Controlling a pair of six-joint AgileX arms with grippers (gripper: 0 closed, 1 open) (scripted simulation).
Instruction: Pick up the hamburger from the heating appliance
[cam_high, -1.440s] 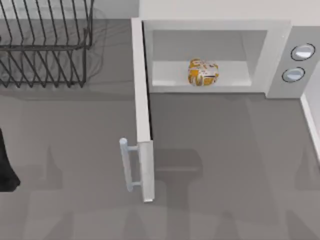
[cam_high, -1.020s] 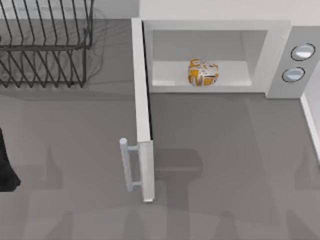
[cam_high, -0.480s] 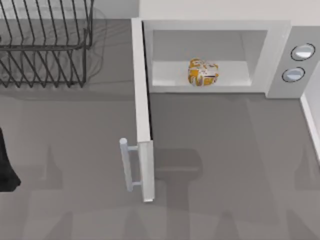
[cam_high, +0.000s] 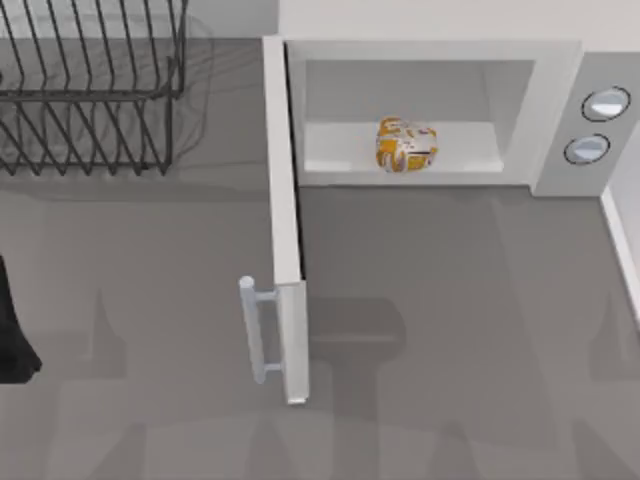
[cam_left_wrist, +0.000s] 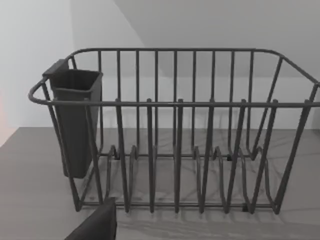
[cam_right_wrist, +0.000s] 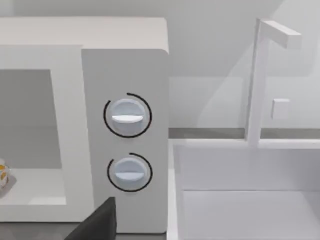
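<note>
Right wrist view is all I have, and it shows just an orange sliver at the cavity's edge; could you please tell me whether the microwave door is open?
Observer: Yes. In the top view the door stands swung wide open from the cavity's left side, with its bar handle facing the table's left.
Operator: Thank you. Where exactly is the hamburger?
Observer: The hamburger lies on the cavity floor, about mid-width, with nothing touching it.
Operator: And what is to the left of the microwave?
Observer: A dark wire rack stands at the table's far left; the left wrist view shows a dark cup hung on its end.
</note>
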